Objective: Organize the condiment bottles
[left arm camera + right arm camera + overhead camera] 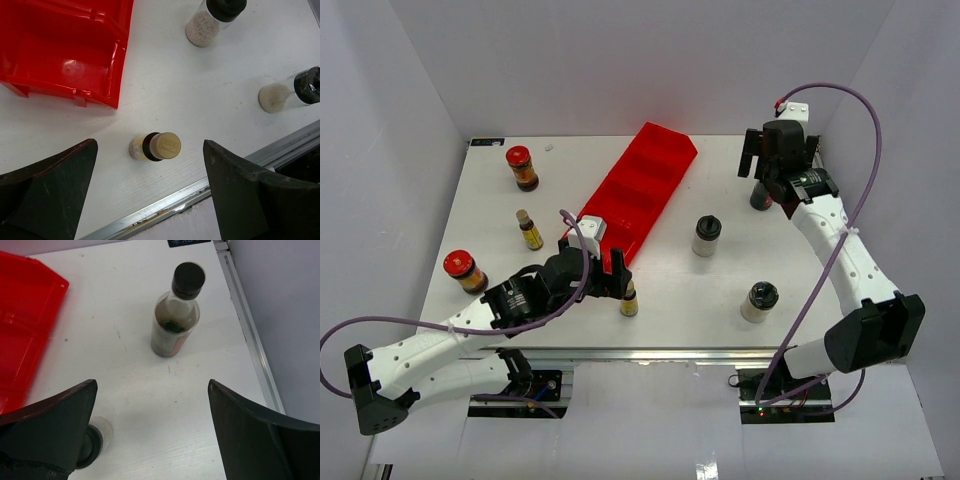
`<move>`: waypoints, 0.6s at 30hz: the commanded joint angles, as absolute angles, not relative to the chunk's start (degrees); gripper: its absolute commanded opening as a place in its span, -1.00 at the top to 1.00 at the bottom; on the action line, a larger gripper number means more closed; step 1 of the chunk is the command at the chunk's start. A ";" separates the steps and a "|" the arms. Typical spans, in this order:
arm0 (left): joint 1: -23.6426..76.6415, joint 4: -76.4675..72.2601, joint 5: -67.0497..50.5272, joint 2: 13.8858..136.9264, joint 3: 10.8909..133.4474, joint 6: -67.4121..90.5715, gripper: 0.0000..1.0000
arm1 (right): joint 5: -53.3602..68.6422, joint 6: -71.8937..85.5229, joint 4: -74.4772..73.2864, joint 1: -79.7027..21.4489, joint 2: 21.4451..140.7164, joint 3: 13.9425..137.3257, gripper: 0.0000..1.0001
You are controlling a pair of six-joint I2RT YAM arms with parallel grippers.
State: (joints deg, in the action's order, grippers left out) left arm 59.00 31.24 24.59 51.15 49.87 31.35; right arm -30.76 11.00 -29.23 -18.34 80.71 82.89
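Two red-lidded jars (521, 167) (465, 271) and a slim yellow bottle (529, 230) stand at the left. A second slim yellow bottle (629, 300) stands near the front edge. My left gripper (610, 275) is open above it. In the left wrist view this bottle (156, 146) stands ahead of the gripper (150, 200), touching neither finger. Two pale shakers (706, 236) (758, 301) stand to the right. My right gripper (775, 165) is open and held high, partly hiding the tall clear bottle (760, 197). In the right wrist view that bottle (176, 315) stands ahead of the gripper (152, 435).
The long red tray (635, 195) lies diagonally at the table's middle and holds nothing that I can see. Its near end (65, 50) is just left of the front yellow bottle. One shaker (92, 442) shows beside my right gripper's left finger. The table's right rail (250, 340) runs close to the tall bottle.
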 commanded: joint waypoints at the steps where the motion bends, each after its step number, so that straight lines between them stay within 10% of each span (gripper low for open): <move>1: 58.90 29.34 23.04 49.22 47.93 29.66 -0.96 | -26.75 9.52 -24.51 -12.23 83.63 87.05 -0.96; 18: 58.89 28.04 23.45 48.15 42.42 34.50 -0.96 | -19.92 5.01 -9.55 -4.27 93.89 85.07 -0.83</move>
State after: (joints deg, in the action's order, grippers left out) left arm 59.00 29.46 23.40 47.66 42.42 33.50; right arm -21.24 7.15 -17.16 -5.10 92.26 84.84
